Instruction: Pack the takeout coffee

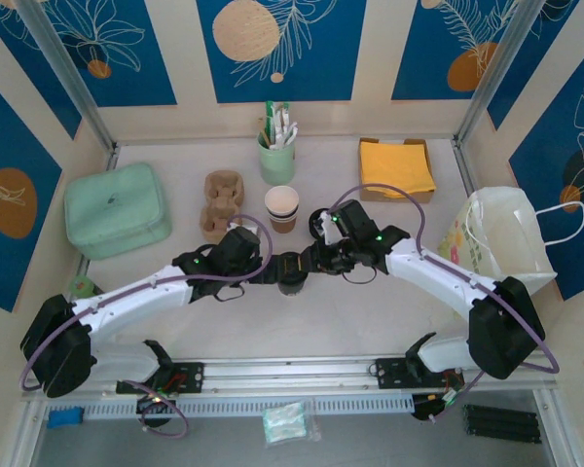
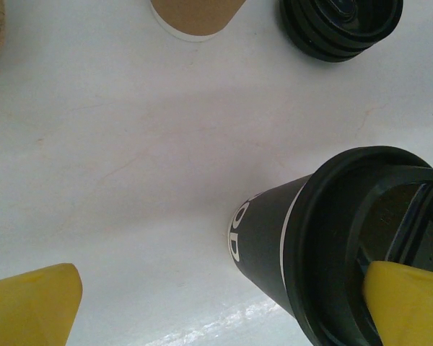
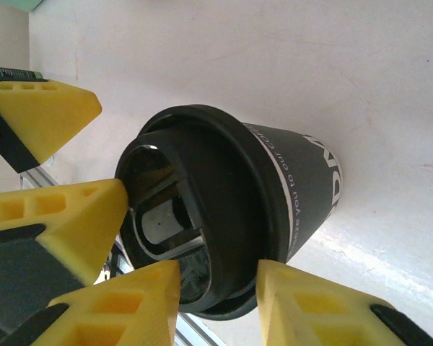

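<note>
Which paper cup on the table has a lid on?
The dark cup with white lettering wears a black lid; the brown cup behind it is open.

**Top external:** fixed above and behind the arm bases, facing down and forward, far enough back to take in the whole white tabletop (image 1: 302,331).

**Left wrist:** mounted behind the left gripper (image 2: 222,274), looking along its yellow fingers (image 2: 29,306) at close range. A dark paper cup with white lettering and a black plastic lid (image 2: 274,245) sits under the right-hand fingertip. A brown lidless paper cup (image 2: 195,18) stands well beyond the tips.

**Right wrist:** nearer still, behind the right gripper (image 3: 218,264), whose fingers flank that lid.

All three views share the lidded cup.
</note>
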